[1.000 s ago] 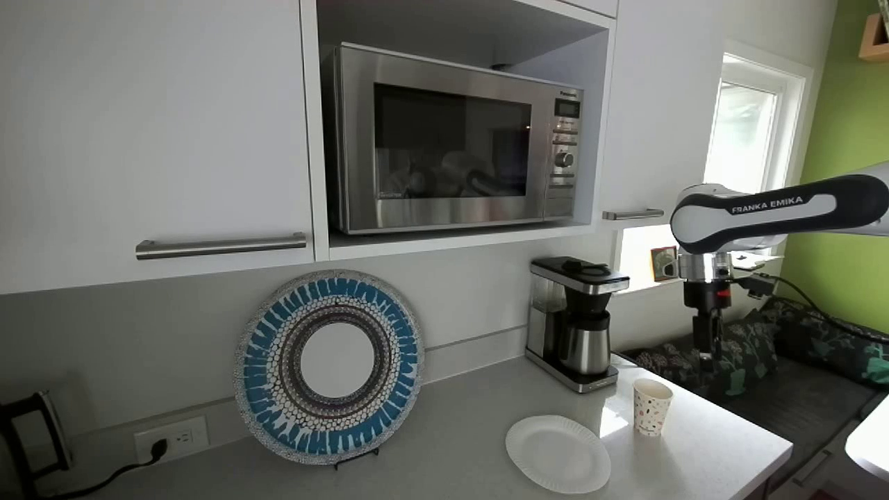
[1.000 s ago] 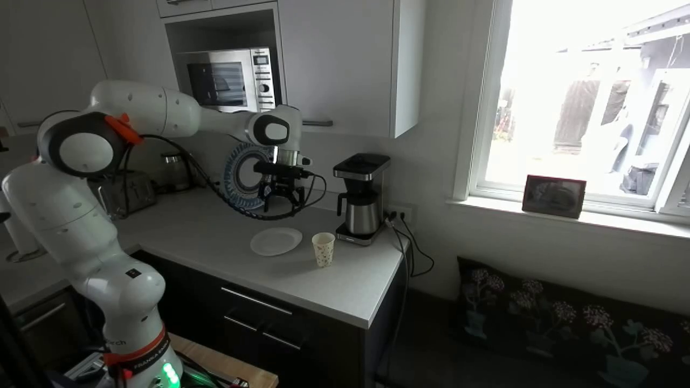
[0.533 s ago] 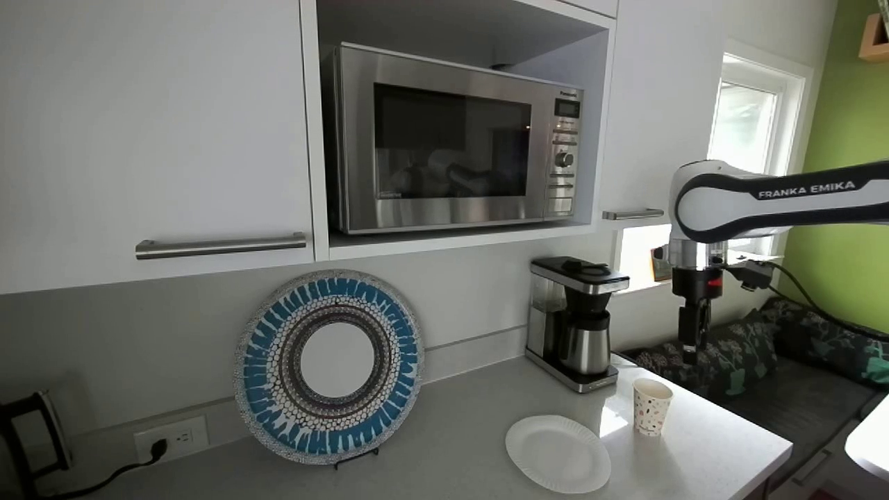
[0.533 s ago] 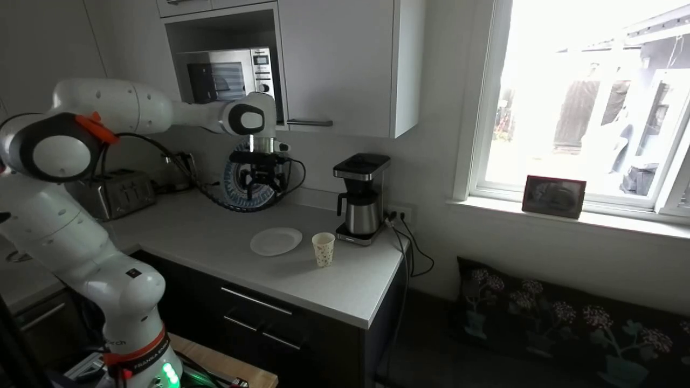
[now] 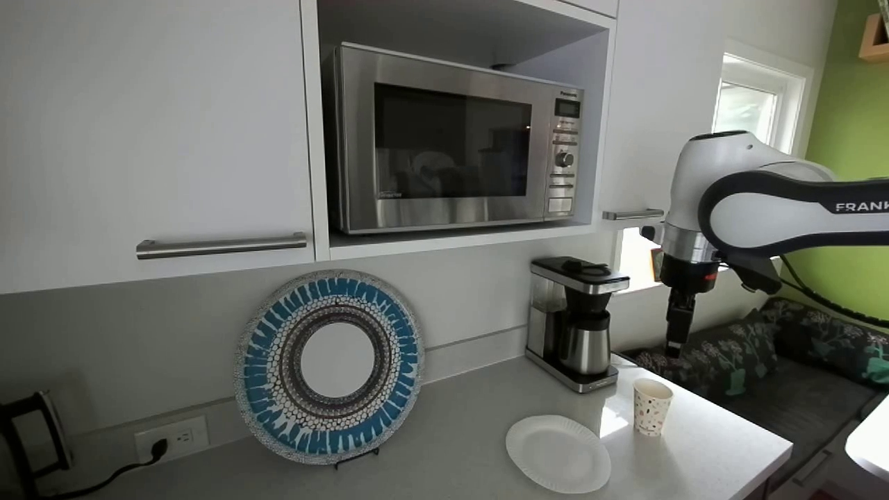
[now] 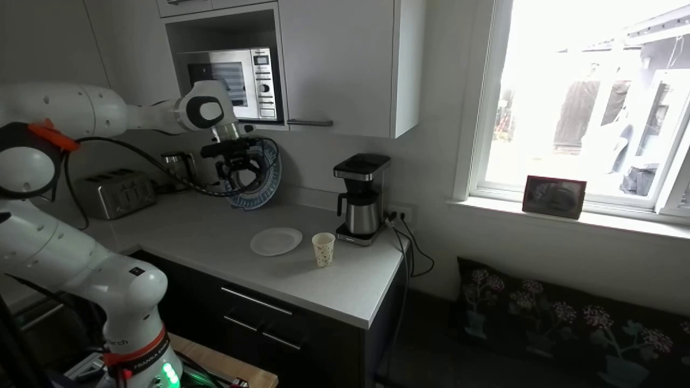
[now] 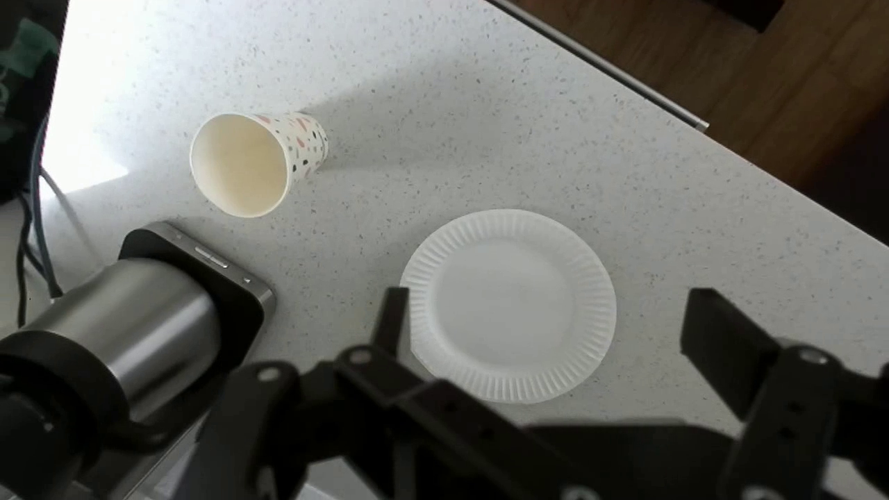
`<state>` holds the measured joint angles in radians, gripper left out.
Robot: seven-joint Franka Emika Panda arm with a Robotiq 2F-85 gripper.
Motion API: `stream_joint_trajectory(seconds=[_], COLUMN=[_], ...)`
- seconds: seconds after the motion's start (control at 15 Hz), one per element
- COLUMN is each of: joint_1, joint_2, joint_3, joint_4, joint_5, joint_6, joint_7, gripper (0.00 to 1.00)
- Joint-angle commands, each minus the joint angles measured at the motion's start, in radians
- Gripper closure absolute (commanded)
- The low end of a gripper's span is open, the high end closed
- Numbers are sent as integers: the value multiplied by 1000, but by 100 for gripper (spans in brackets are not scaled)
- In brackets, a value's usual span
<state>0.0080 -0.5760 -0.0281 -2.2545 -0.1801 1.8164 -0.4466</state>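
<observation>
My gripper (image 7: pixel 549 292) is open and empty, with its two black fingers wide apart in the wrist view. It hangs in the air above the counter in both exterior views (image 5: pixel 672 347) (image 6: pixel 240 180), touching nothing. Below it in the wrist view lies a white paper plate (image 7: pixel 507 305), flat on the counter; the left finger overlaps its rim in the picture. A paper cup with coloured specks (image 7: pixel 239 167) stands upright, its open top showing no contents. A coffee maker with a steel carafe (image 7: pixel 139 319) stands at the lower left. Plate (image 5: pixel 558 454) and cup (image 6: pixel 323 249) also show in the exterior views.
A steel microwave (image 5: pixel 451 153) sits in an open cabinet niche above the counter. A round blue-patterned disc (image 5: pixel 330 430) leans against the wall. A toaster (image 6: pixel 116 194) and a kettle (image 6: pixel 178 166) stand near the arm. The counter's front edge (image 7: pixel 764 170) shows in the wrist view.
In the exterior views the arm has drawn back, and the gripper has moved left and tilted slightly. The plate, cup and coffee maker have not moved.
</observation>
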Motion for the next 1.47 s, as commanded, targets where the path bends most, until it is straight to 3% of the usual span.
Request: stream_joint_trajectory(seconds=[0.0,0.2,0.73,1.07,1.33,1.4], joint_1=[24,26,60,99,132,108], joint_2=[-1,-8,-30,-52,-92,-59], joint_3=[-18,-15,31,33,12,35], joint_4=[-1,-6,-2,16,33,45], joint_5=[-12,-32,-353,-456,-494,-466], joint_6=[-2,12,127,190,306,259], joint_7=[10,-4,-145,-305,-434,-372], gripper=[0,0,0,0,0,0])
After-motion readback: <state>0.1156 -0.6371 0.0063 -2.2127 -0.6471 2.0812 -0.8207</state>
